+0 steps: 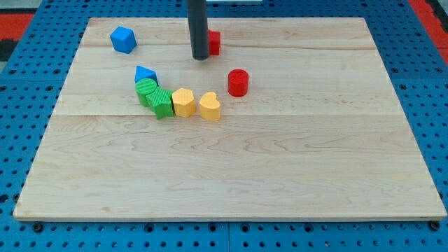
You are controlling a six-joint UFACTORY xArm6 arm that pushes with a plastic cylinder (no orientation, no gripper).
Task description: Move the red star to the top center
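The red star [213,43] lies near the view's top centre on the wooden board [280,175], half hidden behind my rod. My tip [199,57] rests on the board right at the star's left side, seemingly touching it. A red cylinder [238,82] stands below and to the right of the star.
A blue block [123,39] sits at the top left. A blue triangular block [145,73], a green cylinder [146,89], a green block [162,103], a yellow hexagon [184,102] and a yellow heart [209,106] form a curved row left of centre.
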